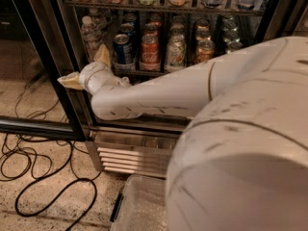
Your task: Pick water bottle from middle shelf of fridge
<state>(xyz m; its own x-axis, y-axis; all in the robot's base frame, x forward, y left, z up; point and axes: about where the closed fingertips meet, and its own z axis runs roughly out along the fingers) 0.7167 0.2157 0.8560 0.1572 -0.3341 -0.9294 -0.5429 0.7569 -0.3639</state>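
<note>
The water bottle [90, 35], clear with a white cap, stands at the far left of the middle shelf [144, 73], beside rows of soda cans. The fridge [130, 150] has black frames and a ribbed steel base grille. My gripper [85, 67] is at the shelf's left end, just below and in front of the bottle. It is open and holds nothing. One tan finger [102, 56] points up in front of the bottle's lower part. The other finger [70, 81] points left, across the black door frame. My white arm hides the shelf's lower right.
A blue can [122, 49] and a red can [149, 49] stand right of the bottle. The black door frame [45, 57] is close on the left. Black cables [43, 177] lie on the floor. A clear plastic bin [139, 206] sits below the grille.
</note>
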